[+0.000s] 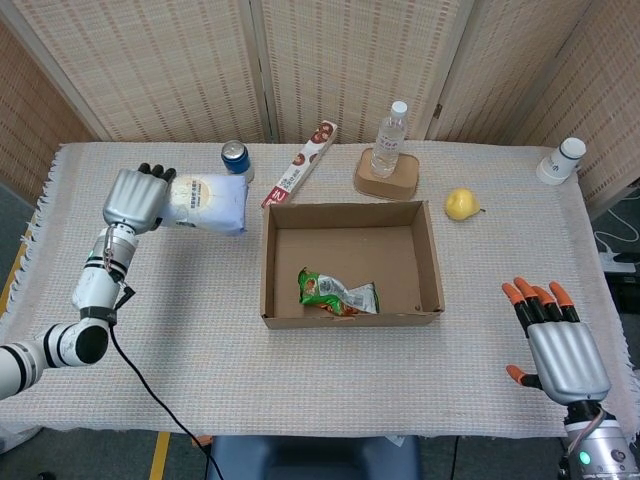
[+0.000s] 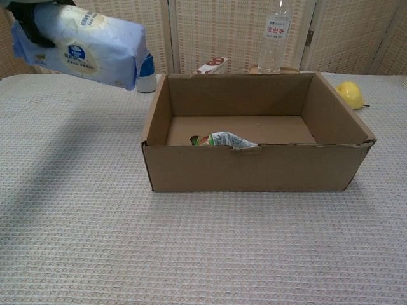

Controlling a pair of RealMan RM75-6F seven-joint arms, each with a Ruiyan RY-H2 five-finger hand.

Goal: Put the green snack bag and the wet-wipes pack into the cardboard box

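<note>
My 2 hands (image 1: pixel 135 197) (image 1: pixel 562 352), 1 wipes pack (image 1: pixel 206 203), 1 snack bag (image 1: pixel 338 293) in 1 box (image 1: pixel 435 268), 1 can (image 1: pixel 237 162) behind box, 2 bottles (image 1: pixel 389 139) (image 1: pixel 559 161), 1 pear (image 1: pixel 459 204), 1 cookie pkg (image 1: pixel 301 169)

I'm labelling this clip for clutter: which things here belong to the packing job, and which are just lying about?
Job:
wet-wipes pack, held up by the left hand
green snack bag, already in the box
cardboard box

Lying about:
blue can
long snack carton
water bottle
yellow fruit
white bottle
</note>
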